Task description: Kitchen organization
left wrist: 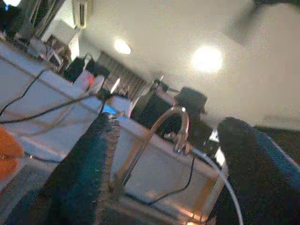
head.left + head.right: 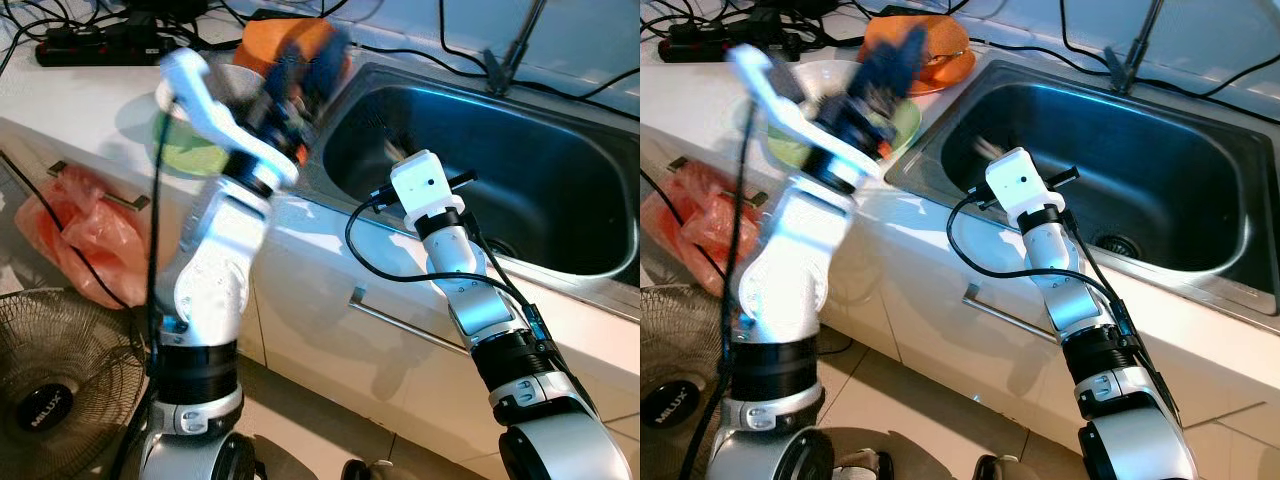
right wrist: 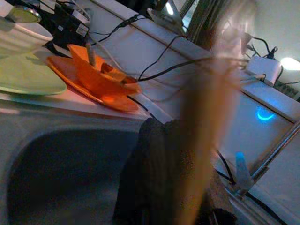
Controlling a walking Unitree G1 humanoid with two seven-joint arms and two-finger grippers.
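Note:
My left gripper is raised and motion-blurred over the counter, just in front of an orange bowl that sits on an orange plate. In the left wrist view its dark fingers stand apart with nothing between them. A pale green plate lies beside the orange one. My right gripper hangs over the steel sink, shut on a pale wooden utensil, which is blurred.
The faucet rises behind the sink, with cables and a power strip along the back of the counter. A red plastic bag hangs off the cabinet front. A floor fan stands at lower left.

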